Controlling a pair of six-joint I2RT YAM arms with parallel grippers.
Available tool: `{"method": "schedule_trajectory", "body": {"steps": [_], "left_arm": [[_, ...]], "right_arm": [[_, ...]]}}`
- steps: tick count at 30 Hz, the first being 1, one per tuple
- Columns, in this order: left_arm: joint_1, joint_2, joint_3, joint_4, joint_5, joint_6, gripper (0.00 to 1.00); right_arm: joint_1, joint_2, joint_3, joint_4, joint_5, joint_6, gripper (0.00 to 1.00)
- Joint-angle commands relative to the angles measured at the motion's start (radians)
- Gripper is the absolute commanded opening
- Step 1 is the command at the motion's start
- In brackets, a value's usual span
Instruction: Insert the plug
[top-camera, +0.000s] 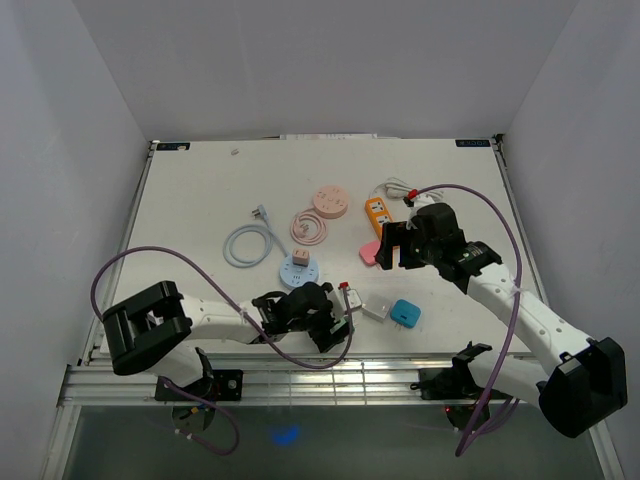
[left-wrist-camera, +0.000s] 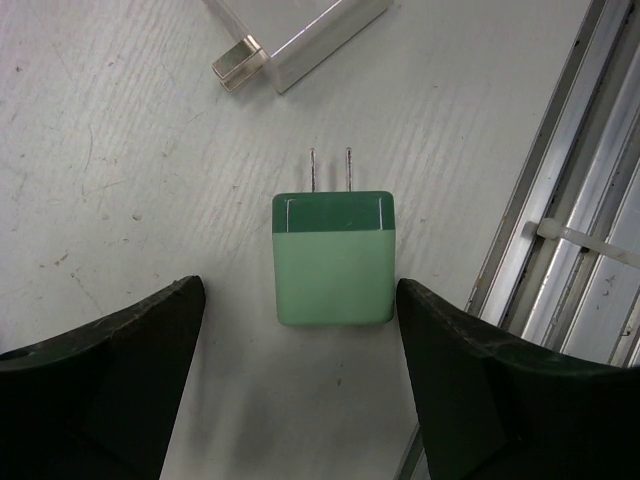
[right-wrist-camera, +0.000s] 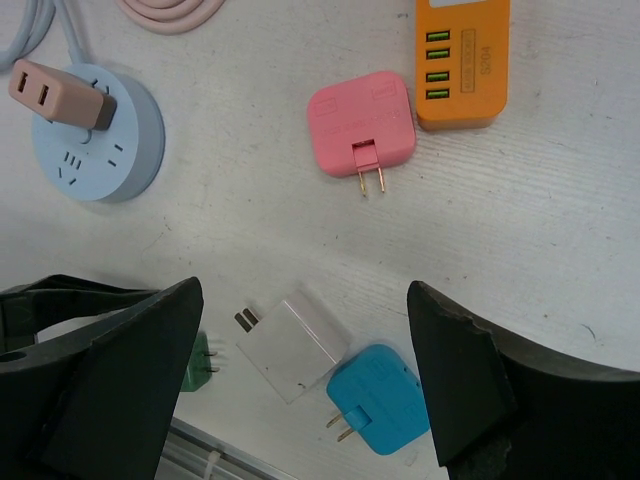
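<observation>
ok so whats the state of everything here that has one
left end effector, open, straddling the green plug
right end effector, open, empty
green plug, unplugged, flat on the table
pink plug, unplugged, prongs out
blue plug, unplugged, prongs out
white plug, unplugged
tan plug, seated in the round blue socket
orange strip, usb ports empty

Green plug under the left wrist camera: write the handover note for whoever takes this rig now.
Left gripper: open, straddling the green plug, right finger against its side, left finger clear.
Right gripper: open, empty, hovering above the table.
Green plug lies flat by the table's near edge, prongs toward the white adapter. Round blue socket already carries a tan plug; orange power strip sits further back.
Done: green plug not yet gripped.
Left: close on the plug, lift, insert; target socket unclear.
</observation>
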Motion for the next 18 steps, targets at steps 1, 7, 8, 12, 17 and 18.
{"method": "schedule_trajectory", "body": {"steps": [1, 7, 8, 12, 17, 18], "left_arm": [[-0.003, 0.012, 0.041, 0.033, -0.001, 0.001, 0.87], [-0.003, 0.038, 0.047, 0.050, 0.055, 0.010, 0.54], [-0.003, 0.041, 0.047, 0.049, 0.057, 0.009, 0.50], [-0.003, 0.023, 0.035, 0.052, 0.043, -0.022, 0.40], [0.026, -0.057, 0.041, 0.035, 0.029, -0.124, 0.24], [0.036, -0.068, 0.047, 0.029, 0.037, -0.144, 0.22]], "right_arm": [[-0.007, -0.025, 0.016, 0.025, -0.017, -0.007, 0.88], [-0.010, -0.029, 0.005, 0.025, -0.022, -0.007, 0.87], [-0.009, -0.030, 0.004, 0.023, -0.025, -0.007, 0.86], [-0.010, -0.038, 0.004, 0.025, -0.028, -0.007, 0.86], [-0.010, -0.044, 0.005, 0.023, -0.045, -0.008, 0.85], [-0.012, -0.044, 0.004, 0.023, -0.048, -0.007, 0.85]]}}
